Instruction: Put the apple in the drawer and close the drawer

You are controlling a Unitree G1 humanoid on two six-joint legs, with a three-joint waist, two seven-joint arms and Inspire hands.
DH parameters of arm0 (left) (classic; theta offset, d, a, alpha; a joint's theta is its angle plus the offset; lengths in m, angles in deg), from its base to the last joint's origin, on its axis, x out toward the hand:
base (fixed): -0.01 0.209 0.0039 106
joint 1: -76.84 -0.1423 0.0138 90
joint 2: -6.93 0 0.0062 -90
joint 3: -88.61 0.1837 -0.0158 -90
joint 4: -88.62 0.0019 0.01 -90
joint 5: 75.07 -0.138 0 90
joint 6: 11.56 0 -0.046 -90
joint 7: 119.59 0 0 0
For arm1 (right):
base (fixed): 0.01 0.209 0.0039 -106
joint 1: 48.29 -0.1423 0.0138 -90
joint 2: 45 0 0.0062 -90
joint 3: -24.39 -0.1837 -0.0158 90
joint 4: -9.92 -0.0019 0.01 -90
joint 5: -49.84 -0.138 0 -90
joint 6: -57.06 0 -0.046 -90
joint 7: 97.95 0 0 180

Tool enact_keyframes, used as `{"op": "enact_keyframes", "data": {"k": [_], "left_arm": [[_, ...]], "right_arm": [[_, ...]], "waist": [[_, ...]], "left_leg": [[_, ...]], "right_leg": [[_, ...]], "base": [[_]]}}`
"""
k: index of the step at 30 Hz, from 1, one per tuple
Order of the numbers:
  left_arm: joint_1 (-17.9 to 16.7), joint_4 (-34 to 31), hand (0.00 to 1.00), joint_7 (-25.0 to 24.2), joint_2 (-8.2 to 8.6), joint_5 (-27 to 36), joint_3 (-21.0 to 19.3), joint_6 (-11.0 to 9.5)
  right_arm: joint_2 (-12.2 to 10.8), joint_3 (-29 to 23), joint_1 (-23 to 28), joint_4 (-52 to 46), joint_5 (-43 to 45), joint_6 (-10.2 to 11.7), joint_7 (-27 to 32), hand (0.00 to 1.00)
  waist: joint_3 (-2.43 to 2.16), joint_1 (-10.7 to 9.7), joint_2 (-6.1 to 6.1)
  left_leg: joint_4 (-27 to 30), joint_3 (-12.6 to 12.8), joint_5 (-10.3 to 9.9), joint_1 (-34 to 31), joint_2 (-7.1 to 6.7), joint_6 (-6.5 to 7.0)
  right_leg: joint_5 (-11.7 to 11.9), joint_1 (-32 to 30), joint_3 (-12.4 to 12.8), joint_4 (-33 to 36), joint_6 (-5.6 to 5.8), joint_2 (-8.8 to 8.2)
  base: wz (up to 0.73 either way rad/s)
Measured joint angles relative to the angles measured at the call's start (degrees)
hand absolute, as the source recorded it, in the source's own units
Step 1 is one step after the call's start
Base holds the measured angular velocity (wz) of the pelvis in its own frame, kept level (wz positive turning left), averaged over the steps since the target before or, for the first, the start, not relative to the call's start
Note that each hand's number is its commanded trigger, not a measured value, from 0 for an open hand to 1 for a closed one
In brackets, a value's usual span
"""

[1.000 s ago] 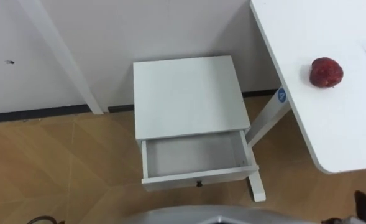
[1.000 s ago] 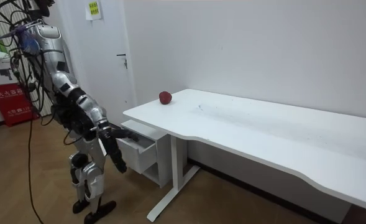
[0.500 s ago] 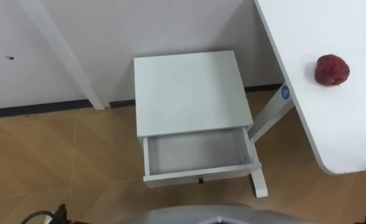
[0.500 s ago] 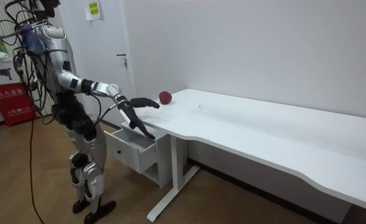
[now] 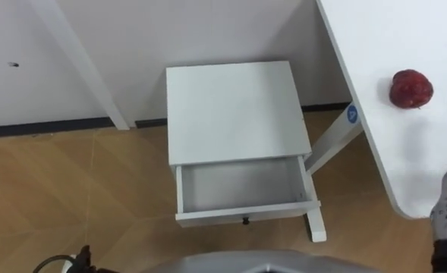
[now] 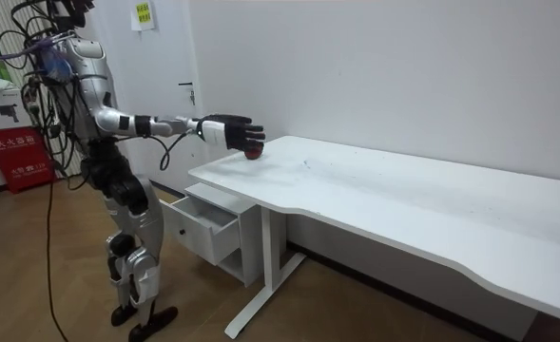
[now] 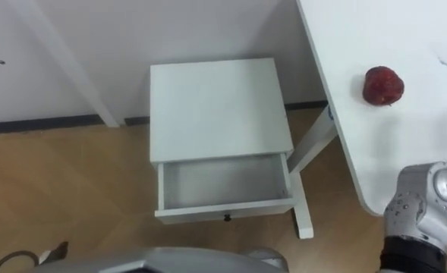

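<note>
Two white pieces of furniture set the scene: a desk (image 5: 413, 152) on the robot's right and, just beside its leg, a low cabinet (image 5: 234, 114) against the wall, before which the robot stands upright. The cabinet's drawer (image 5: 242, 186) is pulled out and bare inside. In the room view the right hand (image 6: 227, 131) is stretched out at desk height, fingers spread apart and holding nothing. There it overlaps the apple (image 6: 253, 150), but the eye views show the fruit free of any fingers, so the hand probably hangs short of it. The apple lies on the desk near the end closest to the cabinet, well apart from the drawer. The step in hand is judged to be the reach for the apple, with placing and closing not yet begun. The next move calls for bringing the palm over the fruit and curling the fingers round it without rolling it.
</note>
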Motion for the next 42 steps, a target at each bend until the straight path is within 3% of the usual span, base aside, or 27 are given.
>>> {"op": "enact_keyframes", "data": {"k": [6, 8, 10, 15, 25, 30, 32, 35, 42], "left_arm": [[-1.2, 0.0, 0.0, 0.8, 0.42, -0.2, 0.1, 0.5], [-1.6, -0.2, 0.0, 0.8, 0.29, -0.3, 0.1, 0.5], [-1.6, -0.3, 0.0, 0.6, 0.27, -0.4, 0.2, 0.6], [-1.6, -0.4, 0.0, 0.2, 0.24, -0.8, 0.7, 1.0], [-1.8, -2.0, 0.0, -0.1, 0.17, -2.1, 0.7, 1.3], [-2.1, -1.9, 0.0, 0.5, -0.06, -1.5, 0.8, 1.4], [-2.2, -1.9, 0.0, 0.6, -0.2, -1.5, 0.8, 1.4], [-2.5, -1.9, 0.0, 0.6, -0.52, -1.5, 0.8, 1.4], [-2.7, -2.0, 0.0, 0.4, -0.56, -1.5, 0.8, 1.3]], "right_arm": [[0.4, 2.0, 0.1, -1.2, 5.4, -2.2, -6.9, 0.0], [0.8, 3.8, 1.1, -1.1, 6.4, -2.8, -9.9, 0.0], [0.9, 4.7, 1.4, -0.6, 6.6, -3.5, -12.6, 0.0], [1.0, 6.1, 1.3, 0.7, 6.6, -5.3, -18.0, 0.0], [3.1, 7.2, 1.1, 0.9, 12.5, -5.4, -25.5, 0.0], [4.0, 8.3, 1.1, 1.3, 13.4, -7.0, -28.9, 0.0], [5.4, 8.3, 0.2, 4.5, 13.6, -7.3, -30.3, 0.0], [7.1, 8.3, -0.4, 7.3, 13.6, -7.5, -31.3, 0.0], [8.2, 8.3, -0.6, 7.9, 13.6, -7.5, -33.6, 0.0]], "waist": [[0.15, 0.9, -0.18], [0.69, 1.0, -0.6], [0.84, 1.0, -0.83], [0.75, 1.4, -1.05], [0.28, 1.6, -1.85], [0.37, 1.6, -1.99], [0.51, 1.7, -2.09], [0.66, 2.3, -2.18], [0.82, 1.9, -2.37]], "left_leg": [[0.0, -0.2, 0.0, 0.2, -0.01, -0.01], [0.0, -0.5, 0.0, 0.8, 0.0, -0.01], [-0.1, -0.5, 0.0, 0.8, 0.03, -0.01], [-0.1, -0.5, 0.0, 0.7, 0.03, 0.0], [0.0, 0.0, 0.0, 1.0, 0.05, -0.01], [0.1, 0.0, 0.0, 1.2, 0.03, -0.01], [0.1, -0.1, 0.0, 1.6, 0.03, 0.0], [-0.1, -0.2, 0.0, 1.7, 0.04, -0.01], [0.0, -0.4, 0.0, 1.5, 0.0, -0.01]], "right_leg": [[0.0, 0.3, -0.3, -0.1, 0.0, -0.07], [0.0, 0.9, -1.3, -0.2, 0.0, -0.14], [0.0, 0.9, -1.5, -0.1, 0.0, -0.14], [0.0, 0.8, -1.5, 0.0, 0.0, -0.15], [0.0, 1.1, -1.4, -0.1, 0.0, -0.18], [0.0, 1.4, -1.4, -0.1, 0.0, -0.22], [0.0, 1.8, -1.5, -0.1, 0.0, -0.22], [0.0, 2.0, -1.6, -0.1, 0.0, -0.22], [0.0, 2.0, -2.2, -0.1, 0.0, -0.31]], "base": [[0.02], [0.07], [0.03], [0.0], [0.0], [0.0], [0.03], [0.0], [0.03]]}}
